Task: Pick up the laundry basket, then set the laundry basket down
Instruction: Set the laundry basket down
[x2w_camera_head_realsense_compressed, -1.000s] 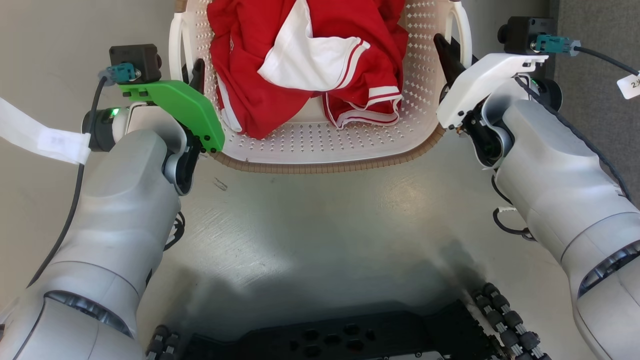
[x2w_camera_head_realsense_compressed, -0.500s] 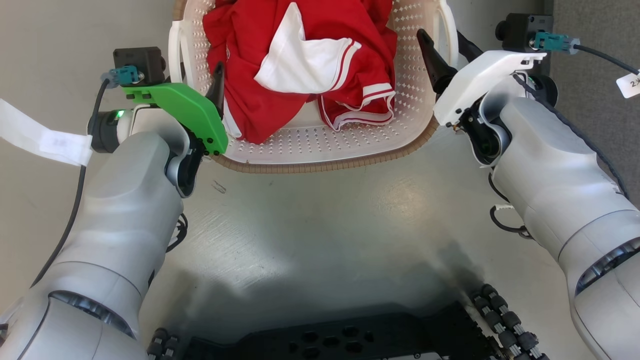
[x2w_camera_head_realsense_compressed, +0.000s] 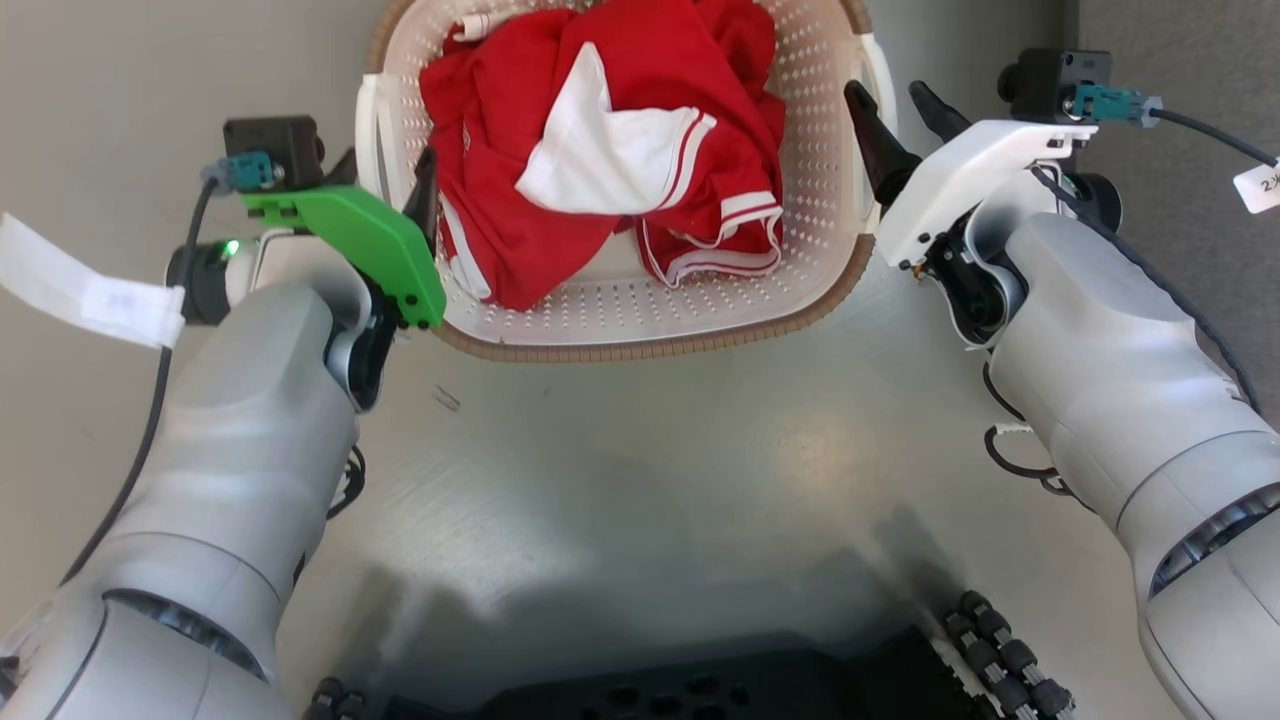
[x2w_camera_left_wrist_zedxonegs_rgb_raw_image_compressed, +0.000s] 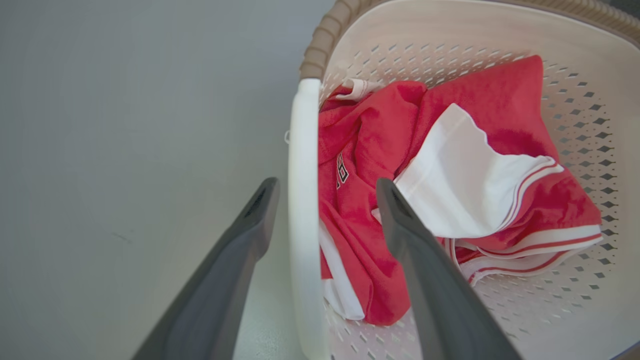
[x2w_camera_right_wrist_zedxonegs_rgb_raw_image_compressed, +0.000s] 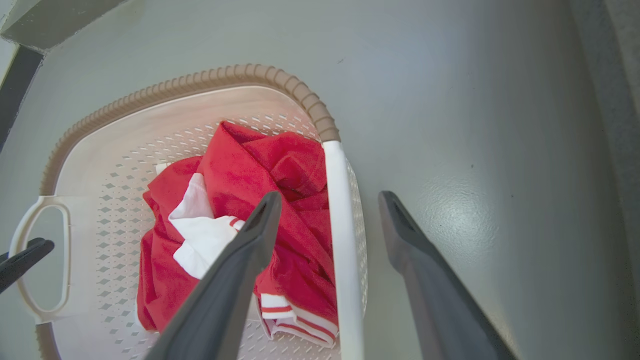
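The laundry basket (x2w_camera_head_realsense_compressed: 640, 348) sits on the floor (x2w_camera_head_realsense_compressed: 640, 480), red clothing (x2w_camera_head_realsense_compressed: 520, 240) inside. The fingers of the left gripper (x2w_camera_left_wrist_zedxonegs_rgb_raw_image_compressed: 326, 184) and right gripper (x2w_camera_right_wrist_zedxonegs_rgb_raw_image_compressed: 328, 196) have opened within the last second. Each pair now stands apart astride a basket handle. Judged released; set-down appears complete.

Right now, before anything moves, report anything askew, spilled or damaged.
Nothing stands out. The laundry basket looks whole and upright, the red and white garment lies crumpled but wholly inside, the left pincer stands open astride the left handle and the right pincer open astride the right handle.
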